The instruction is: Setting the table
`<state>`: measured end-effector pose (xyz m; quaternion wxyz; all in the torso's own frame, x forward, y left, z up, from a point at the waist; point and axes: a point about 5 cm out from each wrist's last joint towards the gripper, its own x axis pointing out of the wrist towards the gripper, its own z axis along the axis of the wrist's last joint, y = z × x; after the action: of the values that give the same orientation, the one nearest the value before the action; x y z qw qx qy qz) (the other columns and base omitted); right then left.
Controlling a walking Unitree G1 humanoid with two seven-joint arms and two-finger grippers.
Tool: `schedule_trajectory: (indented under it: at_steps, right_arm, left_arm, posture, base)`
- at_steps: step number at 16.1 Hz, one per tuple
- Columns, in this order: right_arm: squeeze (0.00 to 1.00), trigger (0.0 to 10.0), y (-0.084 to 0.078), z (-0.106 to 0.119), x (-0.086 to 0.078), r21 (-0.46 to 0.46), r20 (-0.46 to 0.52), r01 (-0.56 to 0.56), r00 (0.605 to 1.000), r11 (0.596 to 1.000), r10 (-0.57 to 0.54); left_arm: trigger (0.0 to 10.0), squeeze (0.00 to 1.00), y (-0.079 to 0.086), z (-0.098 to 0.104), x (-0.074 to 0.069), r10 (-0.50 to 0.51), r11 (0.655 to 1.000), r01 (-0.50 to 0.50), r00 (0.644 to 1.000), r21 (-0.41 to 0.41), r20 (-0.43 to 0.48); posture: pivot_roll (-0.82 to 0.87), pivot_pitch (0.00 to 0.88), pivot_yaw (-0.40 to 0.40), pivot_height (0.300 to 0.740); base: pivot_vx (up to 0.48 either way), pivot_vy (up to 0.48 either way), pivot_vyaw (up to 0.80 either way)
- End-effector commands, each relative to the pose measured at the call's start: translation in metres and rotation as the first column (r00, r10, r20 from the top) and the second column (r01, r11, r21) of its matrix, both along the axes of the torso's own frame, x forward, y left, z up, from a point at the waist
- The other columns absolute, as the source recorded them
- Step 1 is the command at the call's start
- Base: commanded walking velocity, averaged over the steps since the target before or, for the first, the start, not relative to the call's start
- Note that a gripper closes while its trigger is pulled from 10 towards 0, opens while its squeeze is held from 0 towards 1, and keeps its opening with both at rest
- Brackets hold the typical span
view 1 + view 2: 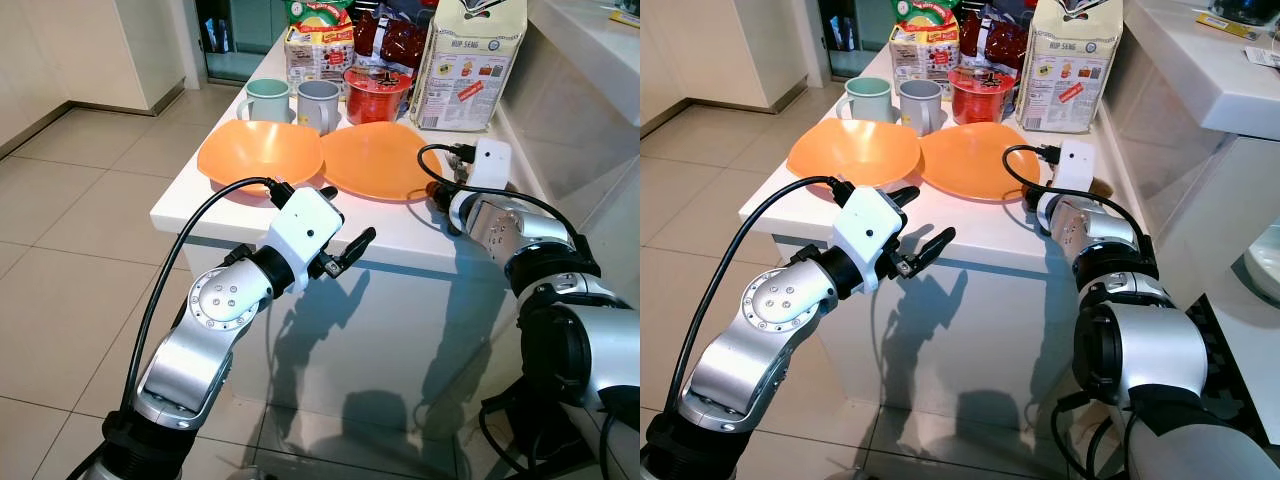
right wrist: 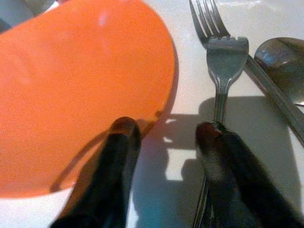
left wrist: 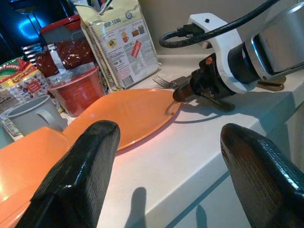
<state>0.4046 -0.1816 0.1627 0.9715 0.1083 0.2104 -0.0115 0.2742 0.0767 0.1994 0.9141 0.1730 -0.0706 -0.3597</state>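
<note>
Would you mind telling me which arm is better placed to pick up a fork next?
Probably the right. The right gripper is open, low over the table, beside the forks next to the orange plate. The left gripper hovers open off the table's front edge.

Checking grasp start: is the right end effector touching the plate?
Cannot tell. Right wrist view: right end effector open, one finger at the plate rim, no clear gap or contact.

Two silver arms are showing screwed round joints, white wrist housings, looping black cables and long black fingers.
</note>
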Motion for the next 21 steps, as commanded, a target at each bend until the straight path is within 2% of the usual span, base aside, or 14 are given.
schedule_trajectory:
  at_steps: [1, 2, 3, 7, 8, 11, 14, 21]
  right_arm:
    - [0.00, 4.6, -0.009, -0.005, -0.003, 0.021, -0.019, 0.040, 0.999, 0.999, -0.040]
    - [0.00, 8.0, -0.008, -0.001, -0.001, 0.035, 0.000, 0.039, 0.999, 0.999, -0.039]
    - [0.00, 10.0, -0.008, 0.003, 0.000, 0.045, 0.020, 0.036, 0.999, 0.998, -0.037]
    - [0.00, 10.0, -0.011, 0.019, 0.005, 0.070, 0.108, 0.065, 0.992, 0.995, -0.072]
    - [1.00, 10.0, -0.014, 0.021, 0.006, 0.078, 0.123, 0.088, 0.988, 0.993, -0.098]
    - [1.00, 10.0, -0.019, 0.029, 0.007, 0.038, 0.137, 0.132, 0.981, 0.990, -0.136]
    - [1.00, 10.0, -0.022, 0.036, 0.009, -0.053, 0.125, 0.173, 0.978, 0.984, -0.165]
    - [1.00, 10.0, -0.017, 0.031, 0.009, -0.108, 0.053, 0.167, 0.985, 0.980, -0.163]
  left_arm:
    - [10.0, 0.00, -0.004, 0.009, -0.001, -0.023, 1.000, 0.023, 0.999, 0.008, 0.039]
    - [10.0, 0.00, -0.004, 0.009, -0.001, -0.023, 1.000, 0.023, 0.999, 0.008, 0.039]
    - [10.0, 0.00, -0.005, 0.009, 0.000, -0.023, 1.000, 0.023, 0.999, 0.008, 0.040]
    - [10.0, 0.00, -0.007, 0.010, 0.000, -0.028, 1.000, 0.028, 0.999, 0.005, 0.044]
    - [10.0, 0.00, -0.008, 0.011, 0.001, -0.030, 1.000, 0.030, 0.999, 0.003, 0.045]
    - [10.0, 0.00, -0.011, 0.014, 0.002, -0.038, 0.999, 0.039, 0.998, -0.003, 0.051]
    - [10.0, 0.00, -0.012, 0.021, 0.005, -0.050, 0.999, 0.051, 0.997, -0.015, 0.061]
    - [10.0, 0.00, -0.014, 0.032, -0.004, -0.071, 0.993, 0.077, 0.996, -0.094, 0.057]
  posture:
    - [0.03, 0.000, -0.022, 0.740]
    - [0.03, 0.000, -0.022, 0.740]
    - [0.03, 0.000, -0.022, 0.740]
    - [0.03, 0.000, -0.025, 0.740]
    - [0.03, 0.000, -0.027, 0.740]
    - [0.02, 0.000, -0.023, 0.740]
    - [0.03, 0.000, -0.009, 0.740]
    - [0.06, 0.000, -0.035, 0.740]
  base:
    - [0.000, 0.000, 0.00]
    - [0.000, 0.000, 0.00]
    - [0.000, 0.000, 0.00]
    - [0.000, 0.000, 0.00]
    - [0.000, 0.000, 0.00]
    - [0.000, 0.000, 0.00]
    - [0.000, 0.000, 0.00]
    - [0.000, 0.000, 0.00]
